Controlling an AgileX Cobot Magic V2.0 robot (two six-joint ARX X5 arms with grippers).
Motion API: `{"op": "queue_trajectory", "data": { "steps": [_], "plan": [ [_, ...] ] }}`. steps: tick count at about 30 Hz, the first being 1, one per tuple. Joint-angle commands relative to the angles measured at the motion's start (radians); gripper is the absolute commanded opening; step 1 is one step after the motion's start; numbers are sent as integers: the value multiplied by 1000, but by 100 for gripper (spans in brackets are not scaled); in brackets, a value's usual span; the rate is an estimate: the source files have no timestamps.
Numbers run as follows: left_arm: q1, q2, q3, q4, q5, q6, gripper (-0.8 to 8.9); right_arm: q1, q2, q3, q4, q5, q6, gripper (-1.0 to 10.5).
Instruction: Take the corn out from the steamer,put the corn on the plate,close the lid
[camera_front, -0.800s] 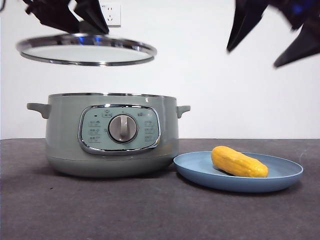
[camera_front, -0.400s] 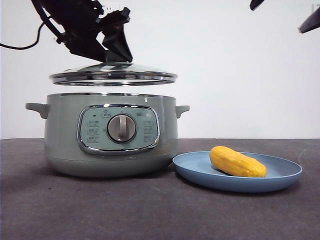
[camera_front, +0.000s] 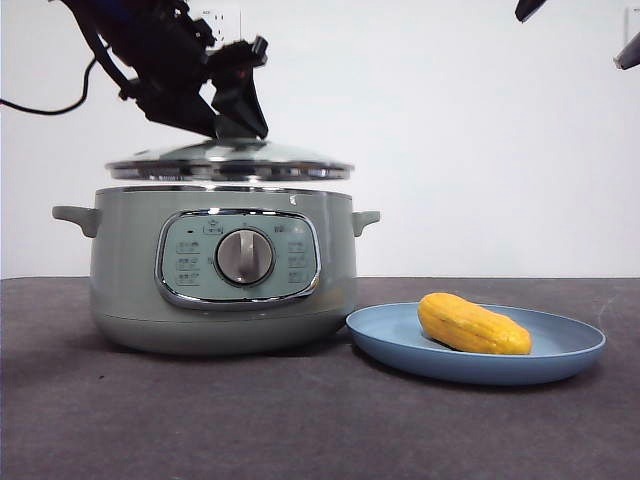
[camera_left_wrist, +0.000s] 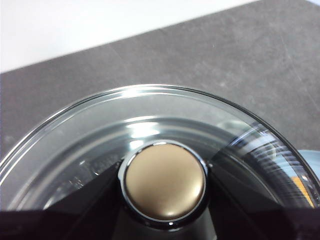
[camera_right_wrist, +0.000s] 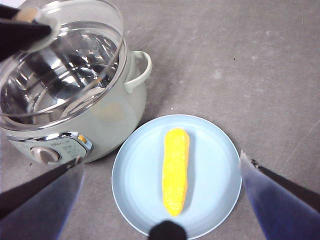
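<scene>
The glass lid (camera_front: 230, 160) hangs level just over the rim of the sage-green steamer (camera_front: 220, 300), with a thin gap between them. My left gripper (camera_front: 235, 115) is shut on the lid's knob (camera_left_wrist: 165, 181), one black jaw on each side of it. The yellow corn (camera_front: 473, 325) lies on the light-blue plate (camera_front: 560, 355), right of the steamer. My right gripper (camera_right_wrist: 160, 165) is open high above the plate and holds nothing. In the front view only its two tips show at the top right corner. The right wrist view shows the corn (camera_right_wrist: 176, 170), the plate (camera_right_wrist: 215, 150) and the steamer (camera_right_wrist: 120, 115).
The steamer's right handle (camera_front: 365, 220) reaches out above the plate's left edge. A black cable (camera_front: 40, 105) trails from the left arm at the upper left. Dark grey table (camera_front: 300, 430) runs in front of both things.
The lid came in from the left and sank from well above the steamer to just over its rim. The right gripper rose until only its tips show.
</scene>
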Motion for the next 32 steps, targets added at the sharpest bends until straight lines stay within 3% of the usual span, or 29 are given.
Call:
{"op": "queue_trajectory", "data": {
  "steps": [1,28,30,32],
  "plan": [
    [-5,4,5,30,1,-4,-9,2,-3,-6,4,-1,-2,581],
    [-5,10,5,-119,-20,-6,10,2,-3,-6,4,-1,-10,567],
    [-5,10,5,-120,-20,-6,102,2,-3,-6,4,-1,-11,567],
    [-5,10,5,-119,-19,-6,312,2,-3,-6,4,-1,-17,567]
  ]
}}
